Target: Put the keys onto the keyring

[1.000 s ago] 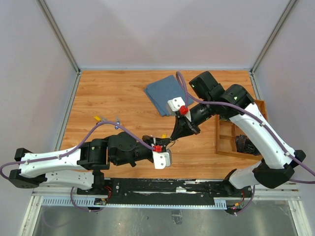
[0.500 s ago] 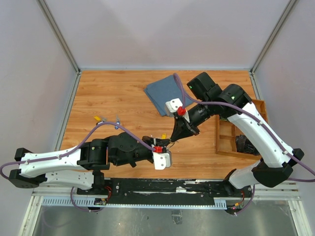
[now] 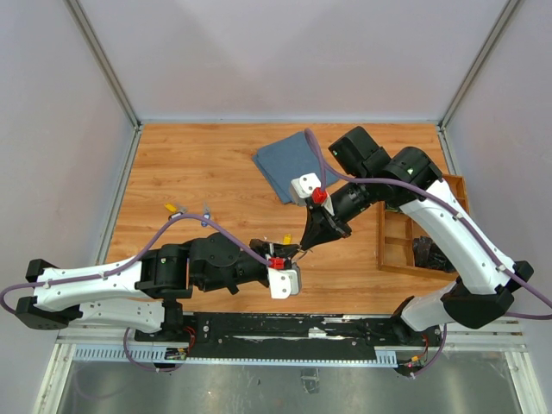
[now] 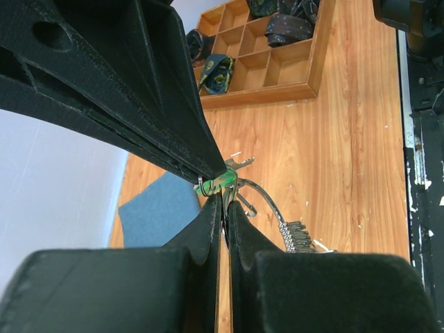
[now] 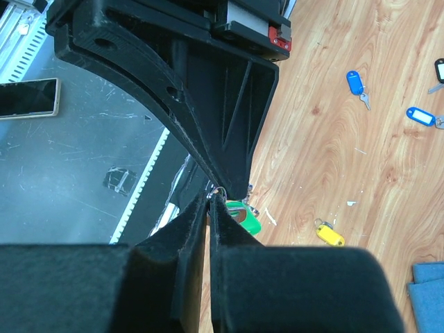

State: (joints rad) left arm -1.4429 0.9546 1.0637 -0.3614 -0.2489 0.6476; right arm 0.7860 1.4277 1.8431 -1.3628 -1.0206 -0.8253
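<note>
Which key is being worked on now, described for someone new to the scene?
Over the wooden table, find where the left pincer and right pincer meet tip to tip. The green-tagged key sits right there; loose keys nearby are yellow-tagged or blue-tagged.

Green key tag (image 4: 220,182) is mostly hidden between the left hand (image 4: 223,205) and right hand (image 5: 209,200) fingertips; the keyring (image 4: 269,199) may pass through it, too fine to tell.

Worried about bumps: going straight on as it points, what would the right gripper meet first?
The left gripper, nearly tip to tip with it; only the green-tagged key at the tips lies between. Depth is unclear.
</note>
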